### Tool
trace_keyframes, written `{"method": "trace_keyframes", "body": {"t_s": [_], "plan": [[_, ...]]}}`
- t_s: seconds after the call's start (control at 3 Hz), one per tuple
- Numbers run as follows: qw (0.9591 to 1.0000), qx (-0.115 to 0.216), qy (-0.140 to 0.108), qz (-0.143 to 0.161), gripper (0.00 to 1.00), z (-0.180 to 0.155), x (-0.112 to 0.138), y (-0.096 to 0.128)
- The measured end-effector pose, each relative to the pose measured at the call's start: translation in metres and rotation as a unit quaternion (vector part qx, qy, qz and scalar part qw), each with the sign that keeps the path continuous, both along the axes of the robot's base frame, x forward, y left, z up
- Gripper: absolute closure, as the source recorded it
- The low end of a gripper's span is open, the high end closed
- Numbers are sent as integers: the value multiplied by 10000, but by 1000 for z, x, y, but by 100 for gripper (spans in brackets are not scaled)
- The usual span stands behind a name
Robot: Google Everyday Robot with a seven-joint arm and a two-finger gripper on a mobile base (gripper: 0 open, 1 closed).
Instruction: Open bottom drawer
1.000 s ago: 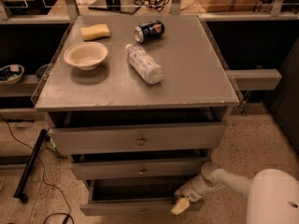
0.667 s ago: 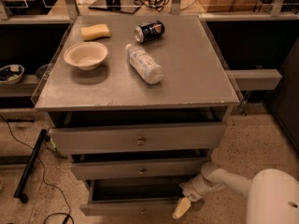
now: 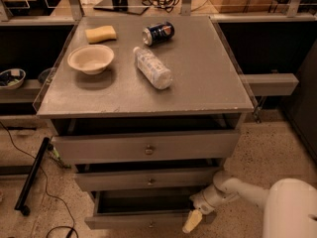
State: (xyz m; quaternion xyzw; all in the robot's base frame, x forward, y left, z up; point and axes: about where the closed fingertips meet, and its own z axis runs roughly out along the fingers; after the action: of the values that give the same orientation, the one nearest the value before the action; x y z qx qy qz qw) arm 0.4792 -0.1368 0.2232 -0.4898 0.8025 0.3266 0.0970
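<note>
The bottom drawer [image 3: 130, 222] is seen at the foot of the grey cabinet, under the top drawer [image 3: 99, 148] and the middle drawer [image 3: 109, 180]. It is partly out. Its dark inside can be looked into from above, and its front stands further out than the front above it. Its little knob [image 3: 151, 225] is just seen at the lower edge of the view.

The gripper [image 3: 193, 221] is held low, at the right end of the bottom drawer's front. Whether it touches the front or is only just beside it cannot be told. The gripper is open. It is not at the knob.

The pulling step is not in hand now, but much of it looks done. For the next move, a slow move of the open gripper clear of the drawer is called for, so the drawer is not twisted to one side. The gripper should be drawn back gently.

Care is needed, since a bottle [image 3: 152, 67] and a can [image 3: 158, 32] lie on their sides on top and could be rolled by a bump.
</note>
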Motion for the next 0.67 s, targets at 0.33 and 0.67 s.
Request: {"method": "trace_keyframes", "body": {"t_s": [0.33,0.67], "plan": [[9998,2,194,57,0,15,-13,2],[9991,-207,343,125,0,18,-30,3]]}}
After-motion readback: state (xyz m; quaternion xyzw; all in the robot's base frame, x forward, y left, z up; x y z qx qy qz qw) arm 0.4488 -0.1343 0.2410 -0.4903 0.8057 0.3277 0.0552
